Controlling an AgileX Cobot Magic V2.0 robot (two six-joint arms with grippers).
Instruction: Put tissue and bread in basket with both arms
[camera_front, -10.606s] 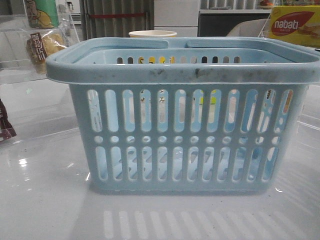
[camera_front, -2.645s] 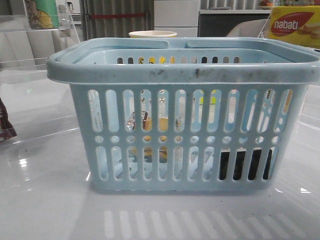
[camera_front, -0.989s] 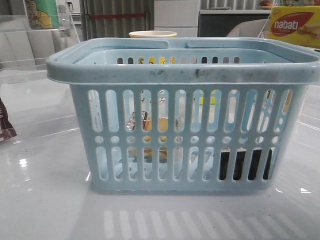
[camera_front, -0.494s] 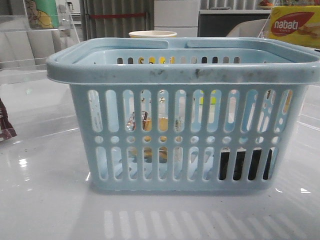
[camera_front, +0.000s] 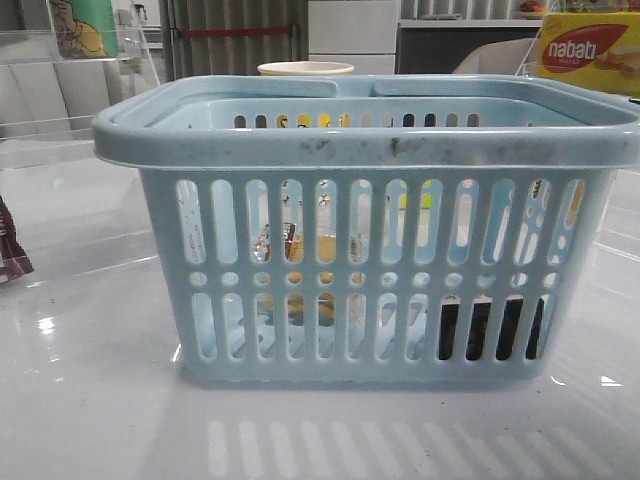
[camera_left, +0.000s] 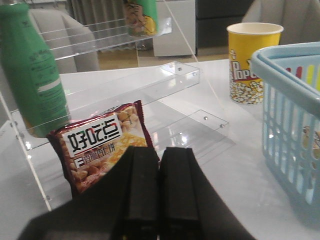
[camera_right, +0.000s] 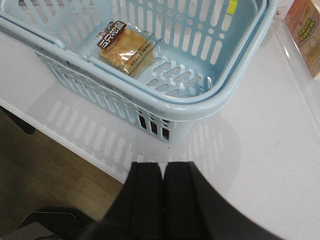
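Observation:
The pale blue basket (camera_front: 370, 150) stands in the middle of the front view; it also shows in the right wrist view (camera_right: 220, 95) and the left wrist view (camera_left: 285, 85). The bread (camera_right: 125, 47) lies on the basket floor and shows through the slots (camera_front: 295, 250). The black tissue pack (camera_front: 490, 328) sits inside at the lower right corner; it shows dark through the slots in the right wrist view (camera_right: 155, 126). My left gripper (camera_left: 160, 165) is shut and empty, away from the basket. My right gripper (camera_right: 162, 175) is shut and empty near the table's front edge.
A dark red snack bag (camera_left: 100, 145) and a green bottle (camera_left: 32, 70) stand by a clear acrylic shelf (camera_left: 165, 80). A yellow popcorn cup (camera_left: 250, 60) stands behind the basket. A yellow-and-red nabati box (camera_front: 590, 50) is at the back right.
The bread has left the shelf at the upper left and now lies in the basket, and the black tissue pack has appeared inside it. Over the last second nothing moves.

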